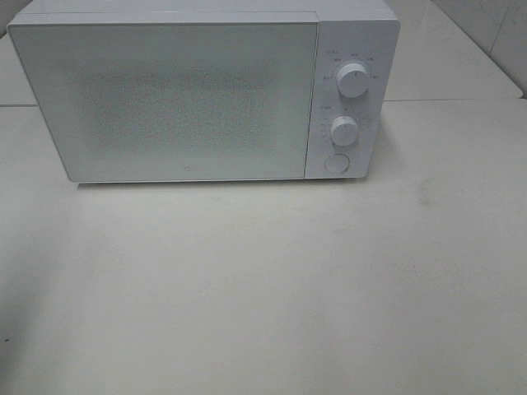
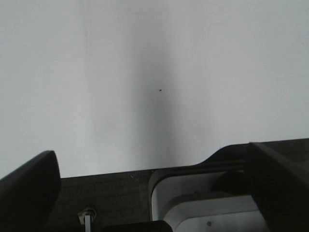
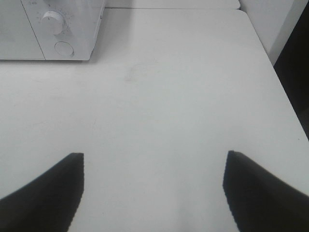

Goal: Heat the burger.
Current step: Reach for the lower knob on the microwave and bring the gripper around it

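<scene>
A white microwave [image 1: 189, 90] stands at the back of the white table [image 1: 263, 288], its door shut, with two knobs [image 1: 353, 80] and a round button [image 1: 336, 163] on its right panel. Its lower right corner also shows in the right wrist view [image 3: 58, 29]. The burger is out of view. My right gripper [image 3: 153, 188] is open and empty above the bare table, in front of and to the right of the microwave. My left gripper [image 2: 154, 193] is open and empty, its dark fingers [image 2: 29, 188] wide apart above the table surface. Neither gripper shows in the exterior high view.
The table's right edge [image 3: 285, 96] borders a dark gap in the right wrist view. A seam [image 1: 453, 100] runs between table sections behind the microwave's right side. A dark and white robot base part [image 2: 203, 203] lies under the left gripper.
</scene>
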Robot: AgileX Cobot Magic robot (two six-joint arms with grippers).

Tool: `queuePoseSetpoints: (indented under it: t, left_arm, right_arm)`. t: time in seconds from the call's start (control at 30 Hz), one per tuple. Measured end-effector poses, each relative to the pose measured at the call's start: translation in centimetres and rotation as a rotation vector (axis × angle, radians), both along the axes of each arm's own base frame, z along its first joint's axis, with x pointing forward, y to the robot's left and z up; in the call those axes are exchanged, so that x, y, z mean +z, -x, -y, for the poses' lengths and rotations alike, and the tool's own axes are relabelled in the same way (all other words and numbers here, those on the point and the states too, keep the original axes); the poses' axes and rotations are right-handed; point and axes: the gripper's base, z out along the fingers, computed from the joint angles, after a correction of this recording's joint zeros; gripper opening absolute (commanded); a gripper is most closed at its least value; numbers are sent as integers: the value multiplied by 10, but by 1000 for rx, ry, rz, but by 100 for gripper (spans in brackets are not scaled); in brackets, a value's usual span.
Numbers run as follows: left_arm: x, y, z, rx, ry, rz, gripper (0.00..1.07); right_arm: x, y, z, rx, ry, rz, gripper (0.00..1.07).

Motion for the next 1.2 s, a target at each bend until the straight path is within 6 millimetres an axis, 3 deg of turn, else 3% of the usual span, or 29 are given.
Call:
queuePoseSetpoints:
  t: [0.23, 0.53, 0.8, 1.2]
  left_arm:
    - [-3, 40, 2, 15, -32, 142, 98]
    - [-23, 90, 6, 21, -49, 315, 98]
    - [-23, 126, 7, 36, -93, 657, 98]
    - [-23, 134, 8, 37, -95, 713, 98]
  right_arm:
    - [0, 0, 0, 0, 0, 0, 76]
    - [0, 0, 0, 0, 0, 0, 76]
    - [0, 0, 0, 6, 10, 0, 76]
    - [0, 0, 0, 8, 13, 0, 76]
